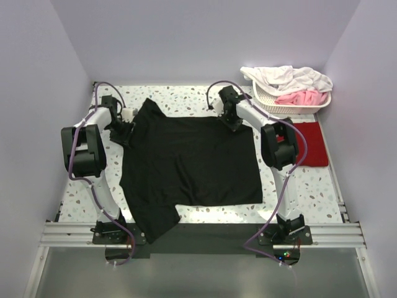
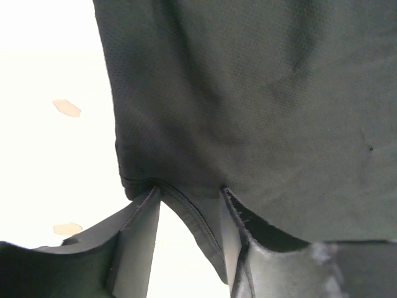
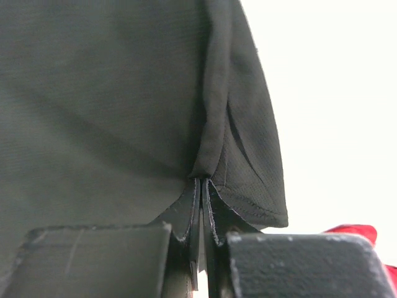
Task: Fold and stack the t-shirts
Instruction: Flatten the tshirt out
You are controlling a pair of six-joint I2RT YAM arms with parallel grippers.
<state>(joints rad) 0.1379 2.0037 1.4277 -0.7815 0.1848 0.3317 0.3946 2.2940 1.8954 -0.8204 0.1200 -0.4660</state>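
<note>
The black t-shirt [image 1: 192,161] lies spread across the speckled table, one sleeve hanging over the near edge. At its far left corner is my left gripper [image 1: 127,122]. In the left wrist view its jaws stand apart around [image 2: 189,202], and a stitched hem of the black t-shirt [image 2: 248,93] runs down between them, unpinched. My right gripper [image 1: 231,119] is at the shirt's far right edge. Its jaws [image 3: 201,181] are shut on a raised fold of the black t-shirt [image 3: 111,105]. The dark red t-shirt [image 1: 312,144] lies folded at the right.
A white basket [image 1: 291,105] holding white and pink cloth stands at the back right corner. Lilac walls close the table [image 1: 186,96] on three sides. A corner of the red t-shirt [image 3: 356,231] shows in the right wrist view.
</note>
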